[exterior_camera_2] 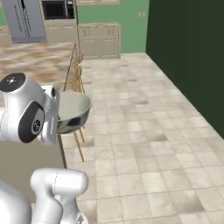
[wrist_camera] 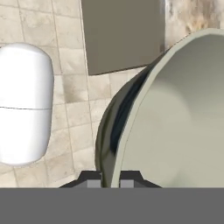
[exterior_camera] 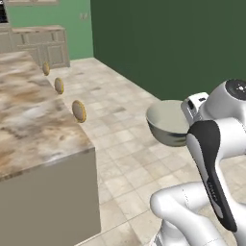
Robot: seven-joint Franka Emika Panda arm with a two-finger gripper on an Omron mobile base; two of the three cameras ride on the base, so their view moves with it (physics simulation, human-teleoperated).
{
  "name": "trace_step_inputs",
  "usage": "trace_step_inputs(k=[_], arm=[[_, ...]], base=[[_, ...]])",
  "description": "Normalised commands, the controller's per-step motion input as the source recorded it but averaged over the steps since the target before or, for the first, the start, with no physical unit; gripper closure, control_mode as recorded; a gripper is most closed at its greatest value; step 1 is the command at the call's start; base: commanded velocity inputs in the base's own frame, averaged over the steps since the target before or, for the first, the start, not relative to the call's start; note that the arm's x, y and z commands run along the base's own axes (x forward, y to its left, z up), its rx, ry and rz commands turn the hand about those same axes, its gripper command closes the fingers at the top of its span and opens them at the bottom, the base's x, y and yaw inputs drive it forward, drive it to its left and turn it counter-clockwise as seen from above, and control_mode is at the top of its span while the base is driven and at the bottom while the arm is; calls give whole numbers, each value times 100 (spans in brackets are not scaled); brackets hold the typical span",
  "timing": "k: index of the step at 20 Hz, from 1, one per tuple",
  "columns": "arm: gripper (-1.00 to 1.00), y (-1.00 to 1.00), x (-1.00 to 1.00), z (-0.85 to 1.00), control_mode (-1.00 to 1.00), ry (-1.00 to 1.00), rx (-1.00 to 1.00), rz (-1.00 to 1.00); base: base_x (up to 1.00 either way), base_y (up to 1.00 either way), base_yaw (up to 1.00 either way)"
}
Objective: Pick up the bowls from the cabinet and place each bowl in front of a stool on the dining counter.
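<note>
The tool (wrist_camera: 110, 180) is gripping the rim of a round shiny metal bowl (exterior_camera: 166, 122), carrying it above tiled floor (exterior_camera: 125, 158), beside the marble-topped desk (exterior_camera: 29, 120).

Even, soft rendered light, faint shadows, slightly blurry

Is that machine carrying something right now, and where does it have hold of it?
Yes: the pincer holds a bowl by its rim, one finger inside the wall and one outside, above the tiled floor beside the counter.
</note>
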Motion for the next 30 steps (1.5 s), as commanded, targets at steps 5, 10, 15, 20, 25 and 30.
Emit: trace_step_inputs(k=[5,10,15,20,25,30], arm=[[100,0,0,0,100,0,0,0],[100,0,0,0,100,0,0,0],[100,0,0,0,100,0,0,0],[100,0,0,0,100,0,0,0],[100,0,0,0,100,0,0,0],[100,0,0,0,100,0,0,0]], base=[[30,-100,22],[52,-100,23],[73,-100,29],[83,-80,32],[82,-87,33],[96,-52,36]])
